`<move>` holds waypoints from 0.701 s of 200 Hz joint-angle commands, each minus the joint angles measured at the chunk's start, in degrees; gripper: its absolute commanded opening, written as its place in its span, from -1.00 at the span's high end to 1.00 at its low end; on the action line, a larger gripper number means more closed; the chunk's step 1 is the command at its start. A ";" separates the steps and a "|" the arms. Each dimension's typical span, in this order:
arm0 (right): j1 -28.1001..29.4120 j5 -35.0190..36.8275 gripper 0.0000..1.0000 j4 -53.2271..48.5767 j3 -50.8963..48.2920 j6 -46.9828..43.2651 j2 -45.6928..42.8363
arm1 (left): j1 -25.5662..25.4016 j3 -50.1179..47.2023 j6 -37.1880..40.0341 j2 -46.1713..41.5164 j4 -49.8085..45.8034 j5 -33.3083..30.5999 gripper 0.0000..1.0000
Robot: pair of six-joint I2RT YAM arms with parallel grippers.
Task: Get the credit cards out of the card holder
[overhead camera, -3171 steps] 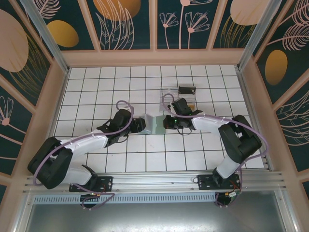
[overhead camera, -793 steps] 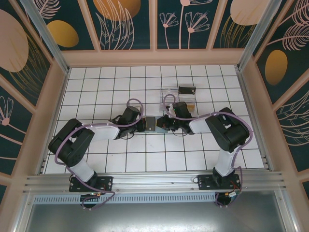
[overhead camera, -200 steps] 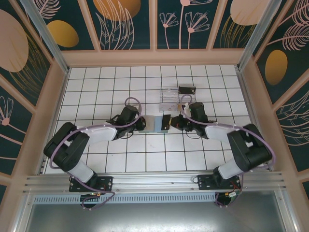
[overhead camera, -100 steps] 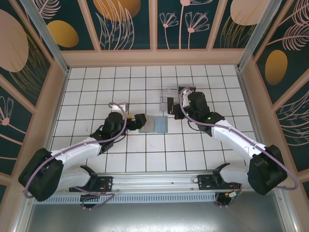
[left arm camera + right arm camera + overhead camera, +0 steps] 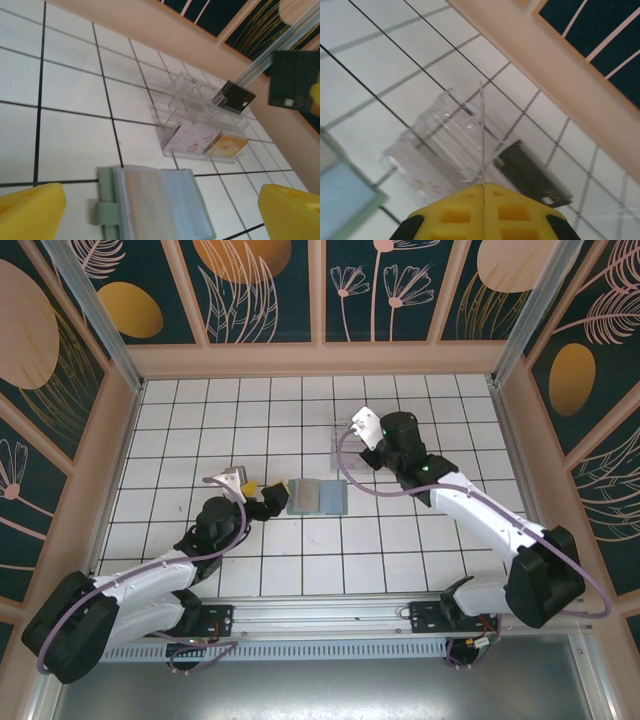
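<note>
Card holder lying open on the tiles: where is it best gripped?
Likely its bare grey-green left edge, approached low from the left arm's side: the card holder lies flat and open, and that edge juts past the clear sleeves.

— Was the light good?
— Bright, even, from overhead; the white tiles (image 5: 330, 550) carried only faint shadows.
— Sharp?
— Not close in: the yellow fingers (image 5: 30, 210) were blurred, and the clear tray (image 5: 200, 135) beyond them glinted softly.

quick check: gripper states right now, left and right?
Left gripper: jaws open, holding nothing.
Right gripper: jaws shut on a thin dark rectangular card.
</note>
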 commanded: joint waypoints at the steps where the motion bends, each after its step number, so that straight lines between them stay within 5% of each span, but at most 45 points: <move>1: -1.07 2.27 1.00 2.77 -0.38 -19.21 1.83 | 0.54 -1.11 -0.45 -1.53 4.70 -0.36 -0.97; 63: -6.16 -0.13 1.00 1.30 0.17 -38.87 6.97 | 0.50 -1.59 0.43 -4.76 3.05 -1.15 -0.97; 140: -8.90 -0.79 1.00 0.05 2.54 -41.80 9.94 | 0.56 -0.24 1.32 -5.24 -0.69 -0.42 -0.97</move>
